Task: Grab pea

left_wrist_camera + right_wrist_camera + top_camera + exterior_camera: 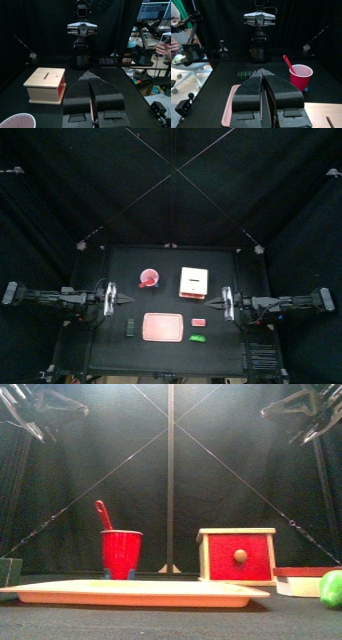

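Note:
The pea (198, 339) is a tiny bright green piece on the table near its front edge, just right of the pink tray (162, 328). In the front view the pea (330, 588) shows at the far right. My left gripper (118, 300) is shut and empty, held high at the table's left side, far from the pea. My right gripper (223, 304) is shut and empty, held high at the right side, behind the pea. The left wrist view (89, 76) and the right wrist view (261, 71) both show the jaws closed together. The pea is out of both wrist views.
A red cup (148, 278) with a red stick and a wooden box with a red front (194, 279) stand at the back. A small red block (198, 321) lies right of the tray, and a dark green piece (130, 327) lies flat left of it. A person's hand (162, 47) shows beyond the curtains.

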You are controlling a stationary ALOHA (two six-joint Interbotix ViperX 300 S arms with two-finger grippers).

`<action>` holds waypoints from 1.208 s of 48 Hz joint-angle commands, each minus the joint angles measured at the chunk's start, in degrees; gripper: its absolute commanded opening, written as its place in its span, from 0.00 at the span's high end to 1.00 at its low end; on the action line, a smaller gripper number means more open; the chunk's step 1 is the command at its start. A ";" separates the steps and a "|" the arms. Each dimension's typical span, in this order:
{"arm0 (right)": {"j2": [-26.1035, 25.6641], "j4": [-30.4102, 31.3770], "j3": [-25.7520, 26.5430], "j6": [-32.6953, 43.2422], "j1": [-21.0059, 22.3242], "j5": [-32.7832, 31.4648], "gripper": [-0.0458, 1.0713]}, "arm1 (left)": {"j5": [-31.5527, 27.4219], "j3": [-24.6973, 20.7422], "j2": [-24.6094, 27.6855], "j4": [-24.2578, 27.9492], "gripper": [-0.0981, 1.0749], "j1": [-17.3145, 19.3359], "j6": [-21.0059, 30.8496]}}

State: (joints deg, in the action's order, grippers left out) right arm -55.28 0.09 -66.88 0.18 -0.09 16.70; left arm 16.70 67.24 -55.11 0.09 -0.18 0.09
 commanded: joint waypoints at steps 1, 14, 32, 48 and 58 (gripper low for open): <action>1.85 0.35 0.00 0.09 0.35 0.18 0.90 | 3.96 0.79 3.96 -0.09 0.95 -2.64 -0.44; 7.82 -0.35 0.62 2.99 -0.09 -2.29 0.91 | 5.01 -2.81 11.43 1.76 0.94 -4.31 -0.26; 11.69 -1.67 4.92 14.77 -2.02 -17.14 0.90 | 5.10 -3.69 14.41 0.97 0.94 -4.66 0.00; 14.41 -1.14 9.49 21.62 -4.31 -35.24 0.90 | 5.10 -3.08 14.41 0.09 0.94 -4.92 0.00; 17.05 -2.20 12.48 21.80 -7.47 -40.52 0.89 | 5.19 -3.08 14.50 0.09 0.94 -5.01 0.00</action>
State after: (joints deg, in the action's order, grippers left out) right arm -39.29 -1.58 -56.87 21.97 -5.98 -22.50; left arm 21.27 65.04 -40.78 0.26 -5.10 0.00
